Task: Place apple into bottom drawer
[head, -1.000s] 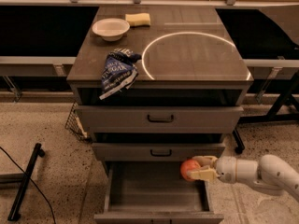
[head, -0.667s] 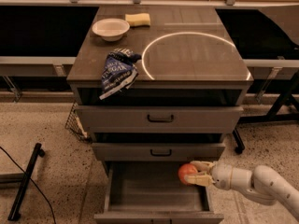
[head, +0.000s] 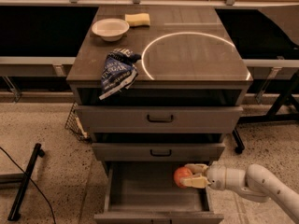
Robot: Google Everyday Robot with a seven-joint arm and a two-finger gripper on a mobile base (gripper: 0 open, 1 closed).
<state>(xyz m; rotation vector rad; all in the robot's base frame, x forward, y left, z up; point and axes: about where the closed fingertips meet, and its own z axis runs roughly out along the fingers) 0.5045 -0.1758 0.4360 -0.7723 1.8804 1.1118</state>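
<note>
Holding apple point(head: 181, 176) in end effector point(head: 188, 175), lower right over open bottom drawer point(head: 140, 190); likely firm, smooth, rolls; grip across middle.

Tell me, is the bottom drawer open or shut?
Open. The bottom drawer is pulled out with its grey inside showing, and the gripper holds the apple above its right side.

Orange-red apple point(head: 181, 176) with paler patch, clasped in cream-white claw point(head: 187, 175) over grey bottom drawer point(head: 154, 190), below grey-brown desk's point(head: 187, 55) front edge. Thin white ring point(head: 143, 59) on top. White bowl point(head: 110, 28), yellow sponge point(head: 138, 19) near back left corner; blue-and-white printed bag point(head: 117, 71) at front left edge.
</note>
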